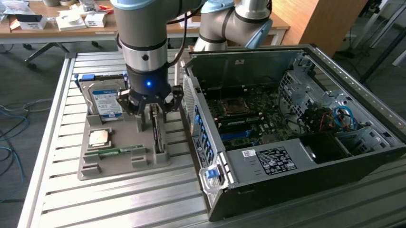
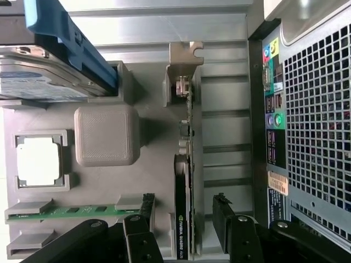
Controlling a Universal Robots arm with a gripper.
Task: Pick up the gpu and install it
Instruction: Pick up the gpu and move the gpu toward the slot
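The jaws stand wide open and hold nothing. They hang low over the gpu (image 1: 159, 138) (image 2: 182, 183), one on each side of it, with a gap showing either way in the wrist view. The gpu stands on edge in a slot of the gray holder tray (image 1: 115, 164) (image 2: 107, 137) on the slatted metal surface (image 1: 127, 202), just beside the open computer case (image 1: 285, 159) (image 2: 318, 109). A hard drive (image 1: 106, 102) (image 2: 44, 76), a CPU (image 1: 100, 137) (image 2: 38, 161) and a memory stick (image 1: 115, 152) (image 2: 82, 211) sit in the same tray.
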